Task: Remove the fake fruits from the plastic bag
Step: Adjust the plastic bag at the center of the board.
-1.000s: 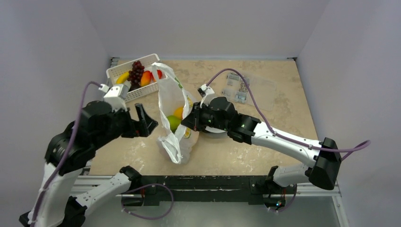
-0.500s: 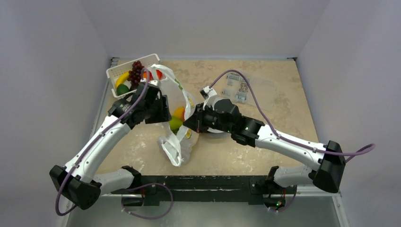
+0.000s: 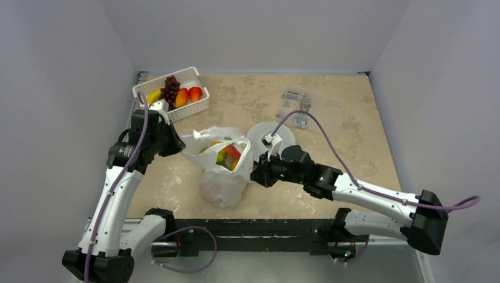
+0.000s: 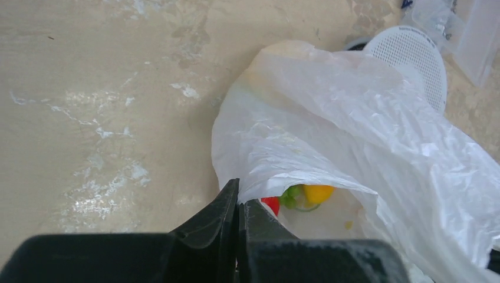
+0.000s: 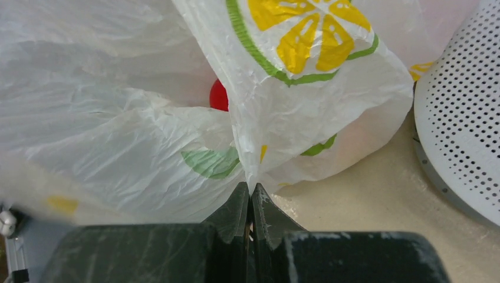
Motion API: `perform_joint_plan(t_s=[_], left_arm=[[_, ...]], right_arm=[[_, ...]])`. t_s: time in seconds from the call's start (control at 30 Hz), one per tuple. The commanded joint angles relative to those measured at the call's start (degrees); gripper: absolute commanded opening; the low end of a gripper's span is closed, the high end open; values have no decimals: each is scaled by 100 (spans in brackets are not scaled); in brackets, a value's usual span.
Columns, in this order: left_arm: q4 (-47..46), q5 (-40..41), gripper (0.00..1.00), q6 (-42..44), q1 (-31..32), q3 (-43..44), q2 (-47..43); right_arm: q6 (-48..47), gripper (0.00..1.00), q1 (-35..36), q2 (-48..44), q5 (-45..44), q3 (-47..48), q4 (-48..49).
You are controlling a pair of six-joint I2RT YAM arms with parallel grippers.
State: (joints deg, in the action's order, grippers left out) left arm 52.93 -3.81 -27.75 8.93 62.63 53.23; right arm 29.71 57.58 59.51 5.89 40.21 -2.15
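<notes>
Both sets of jaws are clenched on the plastic bag [image 3: 221, 183], lying mid-left on the table [image 3: 354, 153]: left gripper [image 4: 237, 199] pinches its rim at nine o'clock, right gripper [image 5: 250, 190] at three. That pull spreads the mouth, I'd say, so the fake fruits [image 3: 227, 155] inside show.

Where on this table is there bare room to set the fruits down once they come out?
Bare tabletop: the far strip between the white basket and the clear packet, and the right side beyond the right arm. Crowded: the middle, where the left gripper and right gripper pinch the plastic bag beside the perforated disc.
</notes>
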Motion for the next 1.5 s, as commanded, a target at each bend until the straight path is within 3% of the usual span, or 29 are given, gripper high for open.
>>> perform_joint_plan(t_s=[0.0, 0.13, 0.2, 0.23, 0.37, 0.6, 0.73, 0.87, 1.07, 1.3, 1.47], left_arm=[[102, -811, 5, 209, -49, -99, -248], [344, -1436, 49, 62, -40, -109, -816], [331, -1871, 63, -30, -40, -42, -1142], [326, -2065, 66, -69, -35, -2, -1264], [561, -2469, 67, -239, -32, 134, -1465], [843, -1837, 67, -676, -38, 26, -1752], [964, -1228, 69, -1410, -40, -1, -1874], [1054, -1051, 80, -2289, -40, -54, -1715], [844, -1416, 80, -3249, -38, -199, -1109], [73, -1373, 81, -3563, -36, -582, -712], [-379, -1521, 76, -3505, -40, -775, -454]], right_arm=[[81, 0, -1, 188, 296, 73, 567], [-129, 0, -1, 436, 92, 506, 407], [-208, 3, -1, 547, 87, 736, 244], [-246, 12, -1, 579, 88, 821, 156], [-483, 38, -2, 562, -292, 1213, -403], [-1112, 62, -14, 169, -1049, 1742, -1179], [-1133, 68, -119, -141, -940, 1946, -1253], [-1115, 78, -359, -118, 65, 2126, -908], [-529, 87, -889, 25, 1366, 2005, -35], [-369, 91, -1157, 108, 2127, 1824, 547], [-529, 92, -1151, 272, 2736, 1774, 767]])
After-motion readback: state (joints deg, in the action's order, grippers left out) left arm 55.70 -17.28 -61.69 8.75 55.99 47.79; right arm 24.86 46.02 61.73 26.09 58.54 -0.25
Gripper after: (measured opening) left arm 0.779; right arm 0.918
